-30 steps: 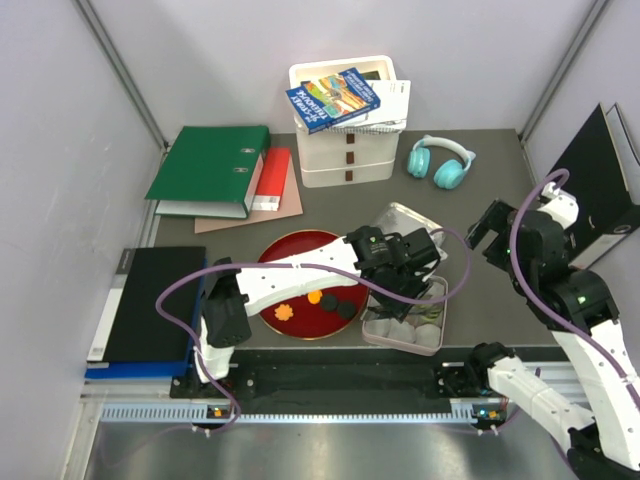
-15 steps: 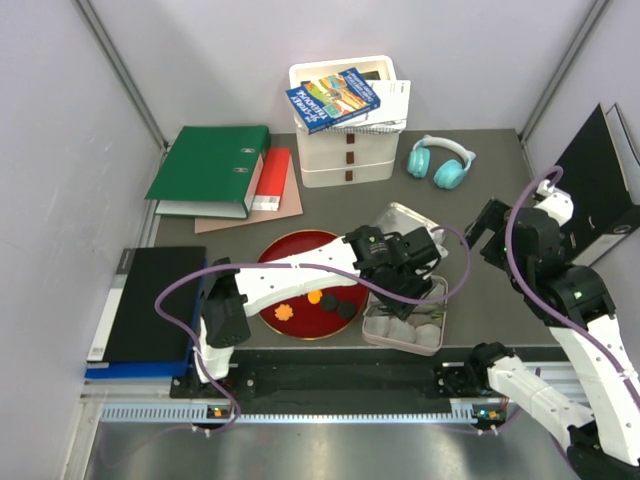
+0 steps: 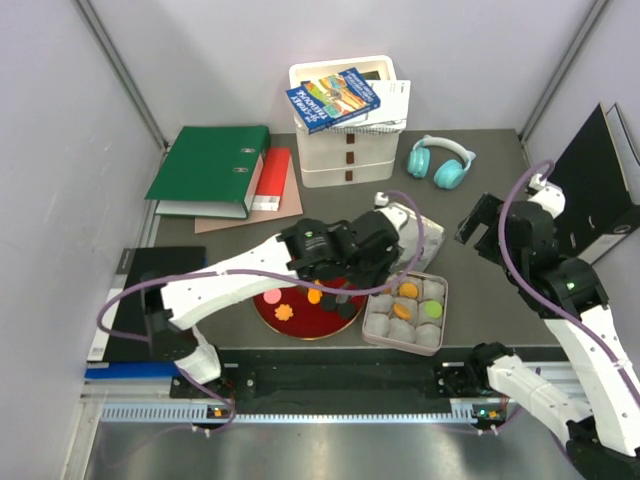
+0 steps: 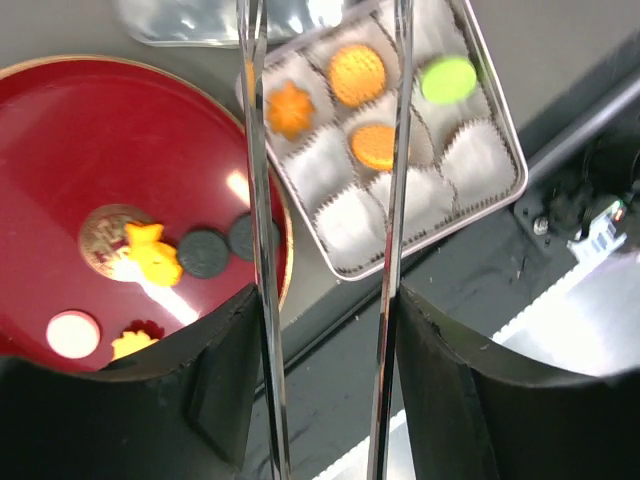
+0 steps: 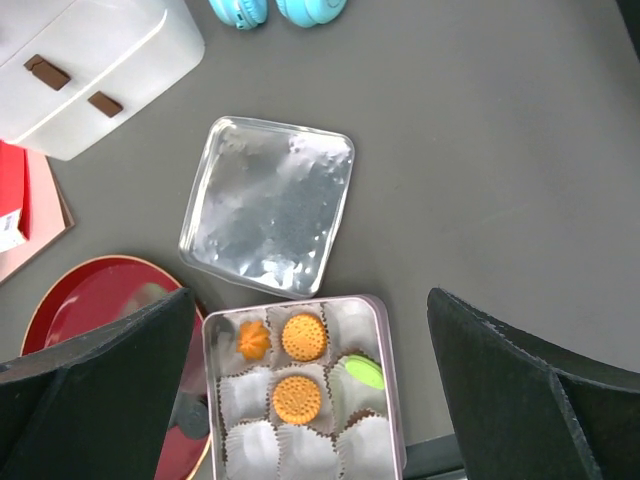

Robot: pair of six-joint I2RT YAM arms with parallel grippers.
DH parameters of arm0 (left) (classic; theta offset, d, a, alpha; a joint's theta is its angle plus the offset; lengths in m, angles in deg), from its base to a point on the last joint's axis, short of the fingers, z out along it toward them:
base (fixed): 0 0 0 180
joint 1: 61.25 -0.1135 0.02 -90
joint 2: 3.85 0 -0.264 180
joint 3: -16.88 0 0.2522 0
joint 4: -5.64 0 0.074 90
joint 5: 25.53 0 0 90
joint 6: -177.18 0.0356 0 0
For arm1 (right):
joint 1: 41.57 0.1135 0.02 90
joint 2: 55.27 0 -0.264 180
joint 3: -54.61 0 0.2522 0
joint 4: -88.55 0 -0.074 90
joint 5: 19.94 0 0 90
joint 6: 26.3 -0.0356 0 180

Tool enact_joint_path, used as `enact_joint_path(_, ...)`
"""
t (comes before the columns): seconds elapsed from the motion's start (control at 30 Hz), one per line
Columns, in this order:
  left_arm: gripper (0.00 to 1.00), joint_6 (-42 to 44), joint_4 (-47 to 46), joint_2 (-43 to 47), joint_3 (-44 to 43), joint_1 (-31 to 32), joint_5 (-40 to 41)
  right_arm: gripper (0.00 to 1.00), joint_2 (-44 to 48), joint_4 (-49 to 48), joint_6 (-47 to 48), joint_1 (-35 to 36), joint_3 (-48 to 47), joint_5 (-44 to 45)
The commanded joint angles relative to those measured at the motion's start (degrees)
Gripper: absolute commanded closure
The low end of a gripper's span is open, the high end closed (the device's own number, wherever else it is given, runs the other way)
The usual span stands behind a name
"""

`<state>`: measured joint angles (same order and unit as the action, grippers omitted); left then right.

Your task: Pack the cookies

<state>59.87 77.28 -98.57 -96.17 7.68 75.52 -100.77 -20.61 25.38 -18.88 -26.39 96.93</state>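
Note:
Several cookies lie on the red plate [image 3: 300, 322]: a pink one [image 3: 271, 296], orange ones [image 3: 285, 313] and dark ones [image 3: 345, 308]. The tin [image 3: 442, 322] of paper cups holds two round orange cookies [image 5: 304, 336], an orange flower cookie [image 5: 253, 340] and a green cookie [image 5: 364, 372]. My left gripper [image 3: 372, 242] hovers between plate and tin, gripping metal tongs [image 4: 256, 200] whose blades stand apart with nothing between them; their tips are out of the wrist view. My right gripper [image 3: 480, 225] is open and empty, high above the bare table right of the tin [image 5: 390, 420].
The tin's lid [image 5: 268, 205] lies just behind the tin. At the back are a green binder [image 3: 210, 165], a white drawer box [image 3: 345, 155] with books on it, and teal headphones [image 3: 440, 160]. A black folder [image 3: 150, 300] lies left, a black binder [image 3: 600, 180] right.
My left arm has swung left and back from over the tin toward the plate, so the cookies in the tin now show. My right arm has shifted slightly left.

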Motion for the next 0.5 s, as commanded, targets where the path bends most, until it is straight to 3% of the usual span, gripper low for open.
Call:
enact_joint_path(0.0, 0.44, -2.4, -4.7, 4.9, 4.5, -0.8, 4.1, 0.01, -1.2, -4.3, 0.9, -0.4, -2.2, -1.8)
enact_joint_path(0.2, 0.62, 1.5, -8.1, 0.3, 3.1, -0.7, -3.6, 0.01, -1.9, -5.0, 1.0, -0.3, -1.6, -2.8)
enact_joint_path(0.47, 0.75, 5.2, -11.0, -5.0, 0.8, -0.7, -10.7, 0.01, 0.1, -4.3, 1.1, -0.3, -0.3, -1.9)
